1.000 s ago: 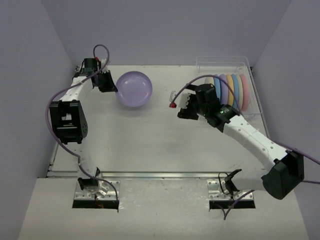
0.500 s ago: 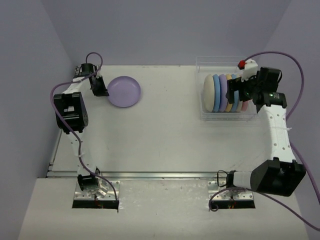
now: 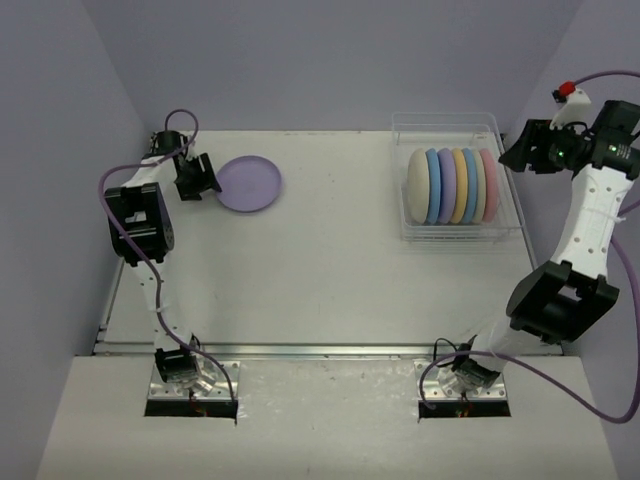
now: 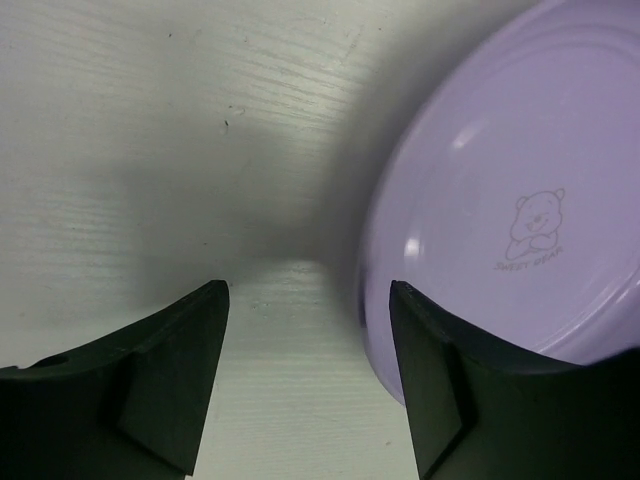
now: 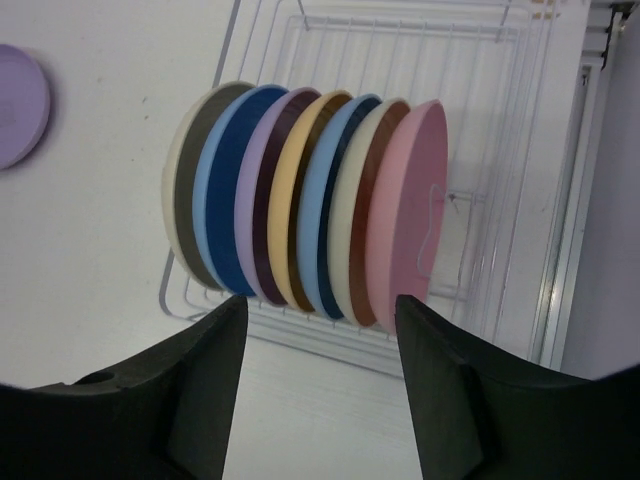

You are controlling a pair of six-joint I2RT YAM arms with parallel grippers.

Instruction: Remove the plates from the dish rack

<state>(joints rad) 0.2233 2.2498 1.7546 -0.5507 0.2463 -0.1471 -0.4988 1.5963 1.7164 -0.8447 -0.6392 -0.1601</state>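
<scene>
Several plates (image 3: 450,185) stand on edge in the clear dish rack (image 3: 455,228) at the back right: cream, blue, lavender, yellow and pink. In the right wrist view the same plates (image 5: 310,205) fill the dish rack (image 5: 500,150). My right gripper (image 3: 522,150) hangs open beside the rack's right wall, holding nothing (image 5: 318,310). One lavender plate (image 3: 250,183) lies flat on the table at the back left. My left gripper (image 3: 203,178) is open at its left rim. In the left wrist view the lavender plate (image 4: 510,200) lies beside the right finger (image 4: 450,400), with bare table between the jaws.
The white table (image 3: 320,260) is boxed in by lavender walls on the left, back and right. The arm bases stand at the near edge. A metal strip (image 3: 300,350) runs along the table's front.
My left gripper has opened and let go of the lavender plate, which lies flat. My right arm has swung from over the racked plates to the rack's right side.
</scene>
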